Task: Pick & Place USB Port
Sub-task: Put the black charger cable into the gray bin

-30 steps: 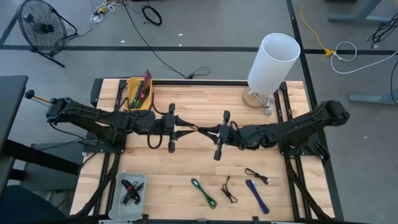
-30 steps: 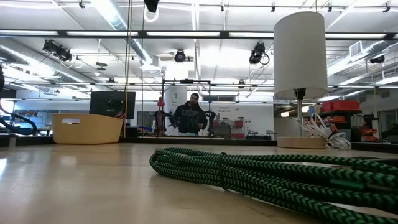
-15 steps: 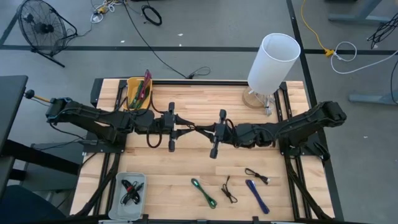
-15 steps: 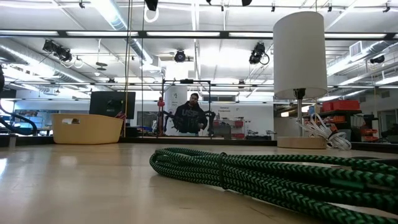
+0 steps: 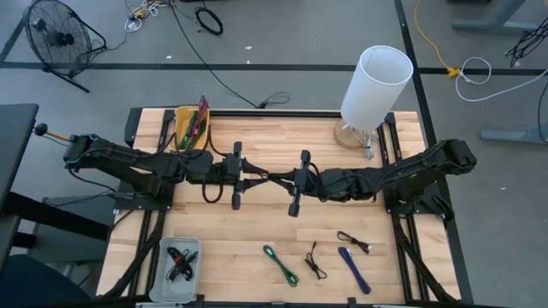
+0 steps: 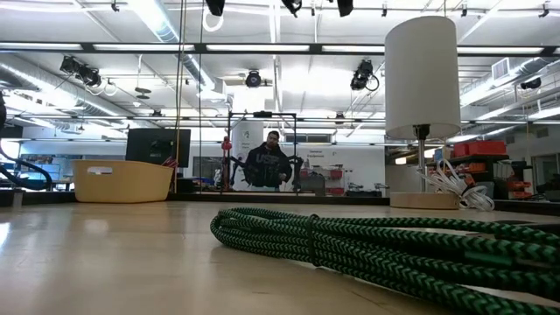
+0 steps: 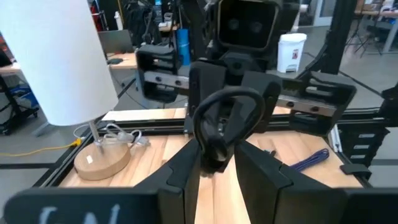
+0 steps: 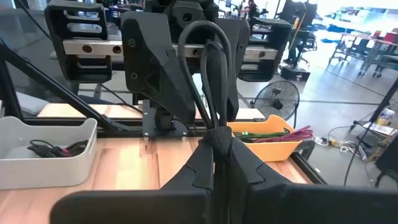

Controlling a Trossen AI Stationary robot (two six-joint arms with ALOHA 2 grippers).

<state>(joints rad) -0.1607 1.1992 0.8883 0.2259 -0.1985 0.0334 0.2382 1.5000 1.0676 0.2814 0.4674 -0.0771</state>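
Two grippers at mid-table, nose to nose above the wooden table (image 5: pixel 257 137), seen from above. Between them, off the wood, one black cable (image 5: pixel 267 177), coiled and bundled.

Left gripper (image 5: pixel 248 177): part open at one end of the bundle. From its wrist camera, fingers (image 7: pixel 180 177) a little apart under a black loop (image 7: pixel 219 121), with the other arm's gripper right behind the loop.

Right gripper (image 5: pixel 284 180): closed on the other end. From its wrist camera, fingers (image 8: pixel 202 168) tight around the wrapped neck of the bundle (image 8: pixel 216 138), loop standing up past them, left gripper directly beyond.

Elsewhere on the table, all well apart from the held bundle:
- white lamp (image 5: pixel 375 84) at the far right corner, on a round wooden base;
- yellow bin (image 5: pixel 182 139) at the far left corner, holding green and red cables;
- white tray (image 5: pixel 190 275) at the near left edge, holding a dark cable;
- along the near edge, left to right: green cable (image 5: pixel 281 263), small black cable (image 5: pixel 315 261), blue cable (image 5: pixel 354 269), plus another black lead (image 5: pixel 353 242) just above the blue one.

At table height: green braided coil (image 6: pixel 367 245) filling the foreground, lamp (image 6: pixel 422 79) to the right, bin (image 6: pixel 122 180) to the left, a person (image 6: pixel 268 164) far off in the room behind. Up at that picture's top edge, only dark bits of the arms.
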